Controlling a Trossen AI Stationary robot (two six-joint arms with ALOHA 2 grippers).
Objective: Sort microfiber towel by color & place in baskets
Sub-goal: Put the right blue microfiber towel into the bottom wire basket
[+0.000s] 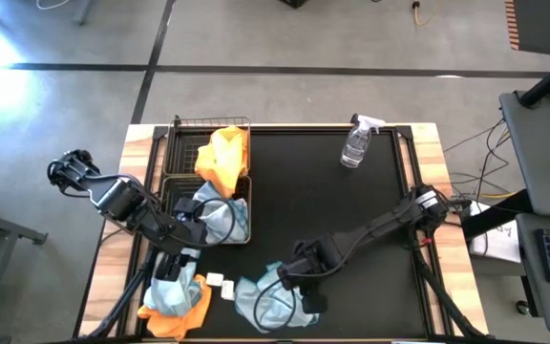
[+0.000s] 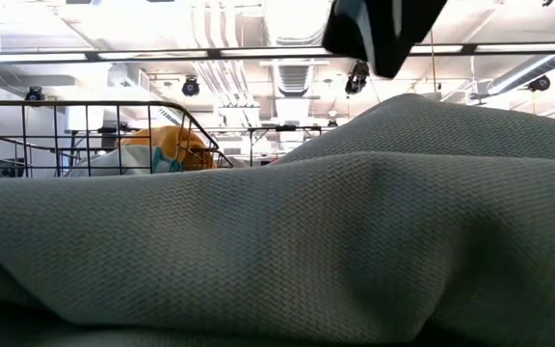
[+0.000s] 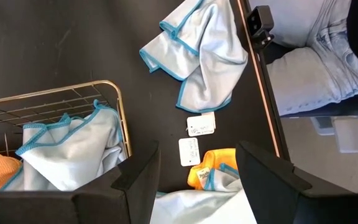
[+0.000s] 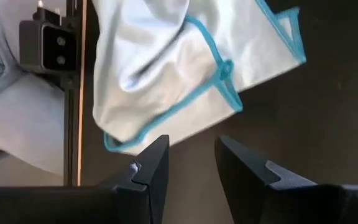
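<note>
Two black wire baskets stand at the table's left: the far basket (image 1: pixel 187 143) holds an orange towel (image 1: pixel 223 158), the near basket (image 1: pixel 243 212) a pale blue towel (image 1: pixel 213 216). My left gripper (image 1: pixel 181 250) (image 3: pixel 197 155) hangs open beside the near basket, above a heap of orange and pale towels (image 1: pixel 175 294) (image 3: pixel 213 177) on the table. My right gripper (image 1: pixel 294 277) (image 4: pixel 191 163) is open over another pale blue towel (image 1: pixel 270 301) (image 4: pixel 185 68) lying crumpled near the table's near edge. That towel (image 2: pixel 277 222) fills the low view.
A clear spray bottle (image 1: pixel 356 143) stands near the far edge, right of the baskets. Two white tags (image 3: pixel 194 140) lie on the mat between the heap and the lone towel. A small camera box (image 3: pixel 261 23) sits at the near edge. A person's legs (image 3: pixel 316 56) show beyond it.
</note>
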